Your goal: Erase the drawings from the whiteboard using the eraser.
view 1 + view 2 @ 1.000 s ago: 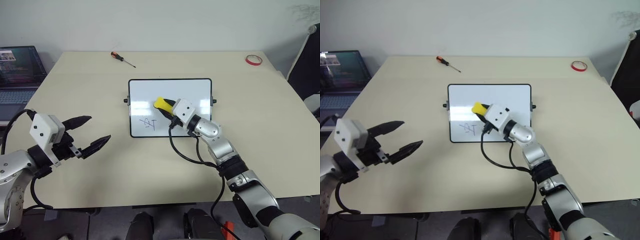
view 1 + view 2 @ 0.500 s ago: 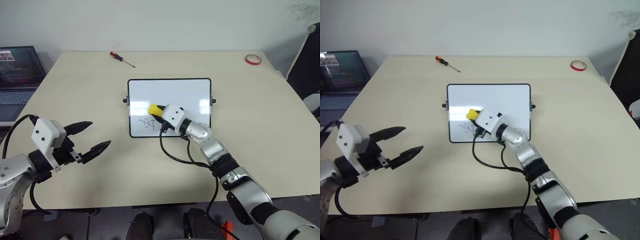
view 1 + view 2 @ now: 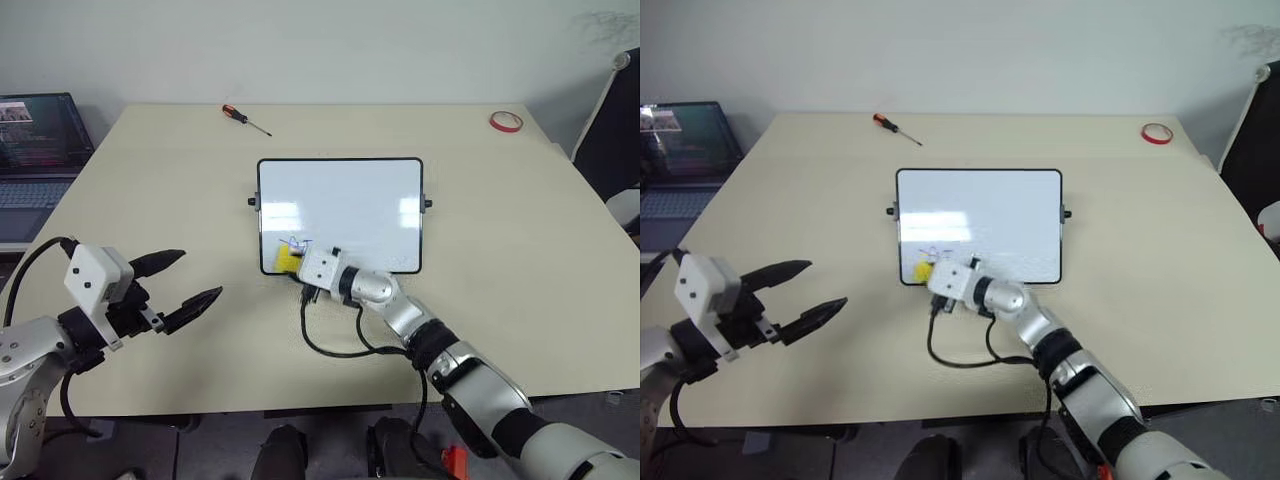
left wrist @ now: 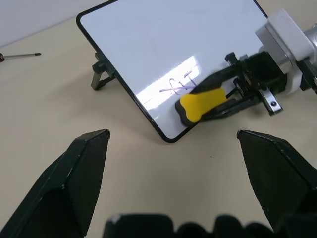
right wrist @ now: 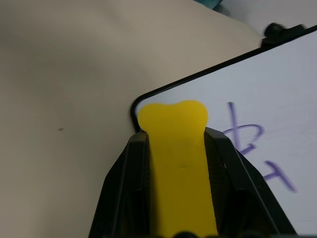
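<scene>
Beige table (image 3: 520, 260) carries the whiteboard (image 3: 350, 200). Right gripper (image 3: 296, 262), clamped on the eraser (image 3: 288, 259), sits at the board's near-left corner beside the blue scribble (image 5: 257, 148) (wiping underway); next, sweep across it. Left gripper (image 3: 190, 282) hangs open, empty.

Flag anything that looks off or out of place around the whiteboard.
Nothing looks damaged or spilled. The eraser sits at the whiteboard's near left corner, beside the blue scribble, which is not yet wiped.
</scene>
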